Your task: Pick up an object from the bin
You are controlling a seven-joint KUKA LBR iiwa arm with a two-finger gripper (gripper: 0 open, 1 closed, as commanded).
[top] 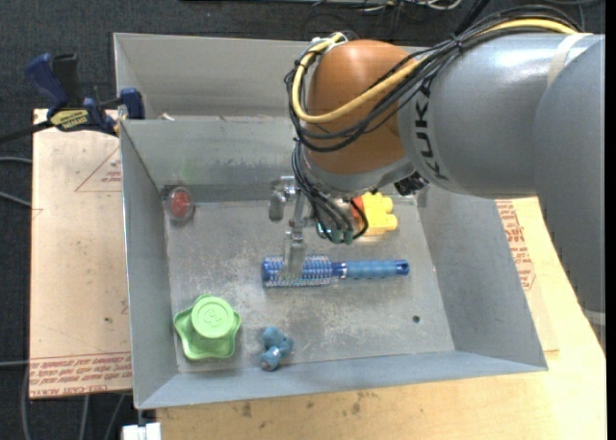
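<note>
Blue brush (339, 271) on grey bin floor (385, 318)

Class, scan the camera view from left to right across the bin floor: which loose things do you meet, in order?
Small red round thing → green star-edged plastic cap → small grey-blue lump → yellow plastic block. The long blue brush spans the last two, so it is left out.

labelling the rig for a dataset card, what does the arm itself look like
A thick silver-grey arm with black KUKA lettering on its side. An orange dome-shaped cover sits at the wrist, with yellow and black cables looped over it.
</note>
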